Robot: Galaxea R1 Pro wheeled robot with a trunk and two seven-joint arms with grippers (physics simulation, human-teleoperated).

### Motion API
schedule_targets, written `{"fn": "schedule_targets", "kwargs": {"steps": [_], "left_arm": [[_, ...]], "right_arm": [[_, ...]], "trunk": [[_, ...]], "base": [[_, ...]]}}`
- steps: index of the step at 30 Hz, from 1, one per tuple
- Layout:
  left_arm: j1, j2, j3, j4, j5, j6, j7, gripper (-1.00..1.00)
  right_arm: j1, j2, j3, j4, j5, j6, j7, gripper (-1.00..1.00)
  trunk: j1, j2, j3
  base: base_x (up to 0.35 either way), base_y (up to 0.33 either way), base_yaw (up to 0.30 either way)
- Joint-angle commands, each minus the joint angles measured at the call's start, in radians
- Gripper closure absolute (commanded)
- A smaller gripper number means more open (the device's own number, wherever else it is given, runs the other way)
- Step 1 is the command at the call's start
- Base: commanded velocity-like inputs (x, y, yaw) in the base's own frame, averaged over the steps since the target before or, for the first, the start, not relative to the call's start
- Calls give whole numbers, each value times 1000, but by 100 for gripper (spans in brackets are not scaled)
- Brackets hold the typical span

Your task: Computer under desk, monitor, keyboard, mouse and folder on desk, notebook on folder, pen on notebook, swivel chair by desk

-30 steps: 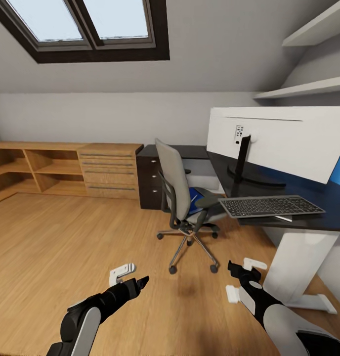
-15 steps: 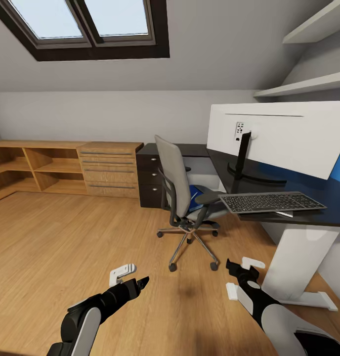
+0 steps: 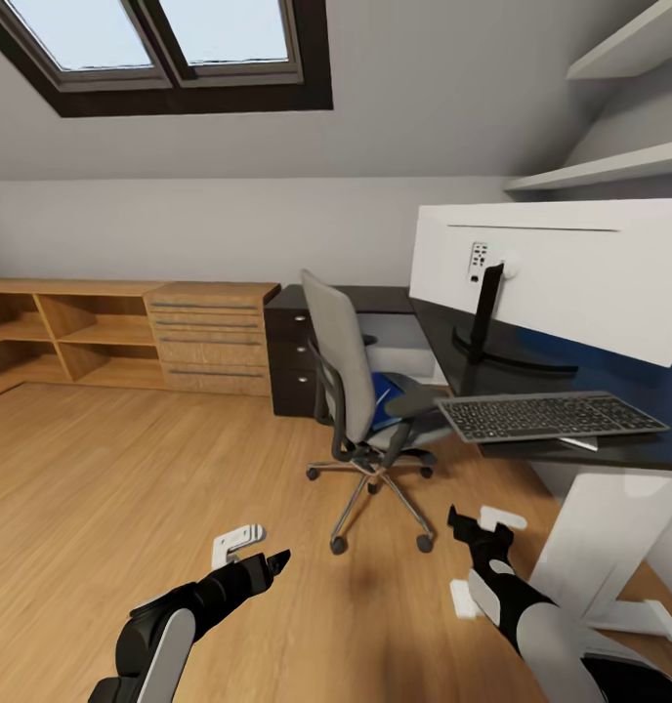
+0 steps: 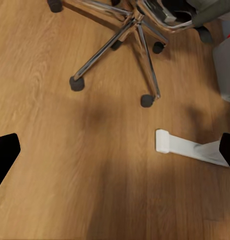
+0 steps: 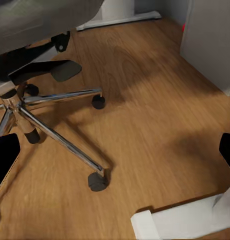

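Wood floor (image 3: 102,488), both end effectors open, empty

**Desk set with monitor and keyboard; folder on the chair seat**

The desk (image 3: 443,337), glossy black on top with a white pedestal leg, a blue back panel and a dark drawer unit at its far left end, fills the right of the scene. The monitor (image 3: 561,278) stands upright on it with its white back facing near, on a thin black stand. The keyboard (image 3: 549,416), grey-framed with black keys, lies flat at the desk's near edge, just in front of the monitor's base. The swivel chair (image 3: 360,395), grey with a chrome star base, stands on the floor left of the desk, close to it. The bright-blue folder (image 3: 380,399) rests on its seat.
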Motion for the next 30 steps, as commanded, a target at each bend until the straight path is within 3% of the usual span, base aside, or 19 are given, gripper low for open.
{"fn": "schedule_targets", "kwargs": {"steps": [1, 7, 11, 30], "left_arm": [[-1, 0, 0, -1, 11, 4, 9, -100], [-1, 1, 3, 0, 10, 4, 8, -100], [-1, 17, 6, -1, 12, 5, 8, -100], [-1, 23, 8, -2, 22, 4, 8, -100]], "right_arm": [[-1, 0, 1, 8, -9, -14, 3, -100], [0, 0, 2, 20, -8, -27, 3, -100], [0, 0, 3, 21, -8, -25, 4, -100], [0, 1, 4, 22, -7, -24, 5, -100]], "trunk": [[0, 0, -1], [0, 0, -1], [0, 0, -1], [0, 0, -1]], "base": [[273, -129, 0], [204, -130, 0], [160, -79, 0], [8, -3, 0]]}}
